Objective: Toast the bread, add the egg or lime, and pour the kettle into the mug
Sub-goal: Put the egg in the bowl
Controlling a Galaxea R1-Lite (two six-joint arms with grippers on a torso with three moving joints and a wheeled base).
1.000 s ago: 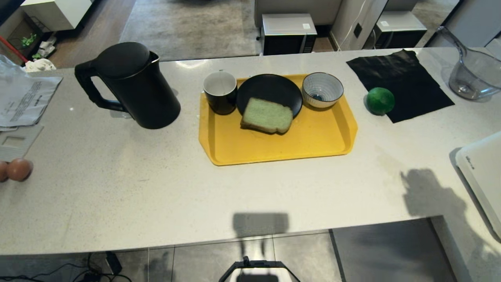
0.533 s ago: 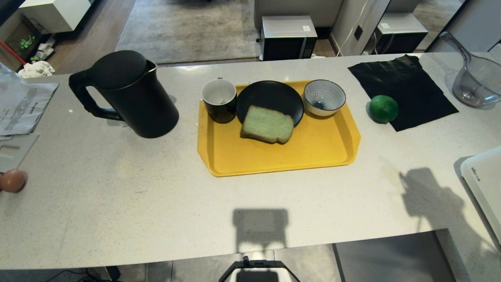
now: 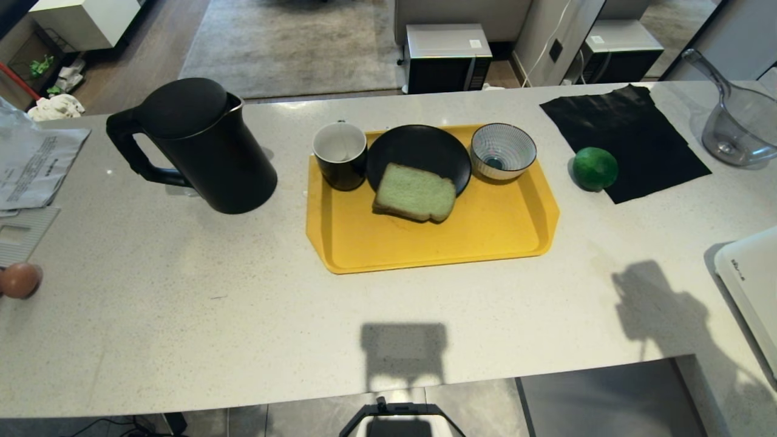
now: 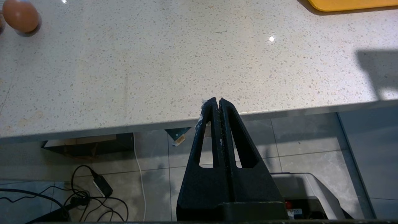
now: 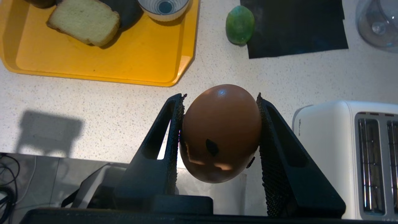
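My right gripper (image 5: 219, 95) is shut on the egg (image 5: 221, 130), a brown egg with a dark spot, held above the counter near its front edge, short of the yellow tray (image 5: 124, 62). Neither gripper shows in the head view. The bread (image 3: 415, 193) leans on a black plate (image 3: 419, 142) on the tray (image 3: 485, 237). The mug (image 3: 340, 155) stands at the tray's far left corner. The black kettle (image 3: 200, 145) stands left of the tray, and the lime (image 3: 595, 168) lies right of it. My left gripper (image 4: 216, 100) is shut and empty, parked by the counter's front edge.
A striped bowl (image 3: 503, 152) sits on the tray's far right. A black cloth (image 3: 625, 133) and a clear glass jug (image 3: 737, 121) lie at the far right. A white toaster (image 5: 351, 155) stands at the right edge. Another egg (image 3: 20, 279) and papers (image 3: 33, 164) lie at the left.
The head camera moved, so the whole scene slid down the picture; the things on the counter kept their places. The right arm's shadow on the counter has crept slightly left.
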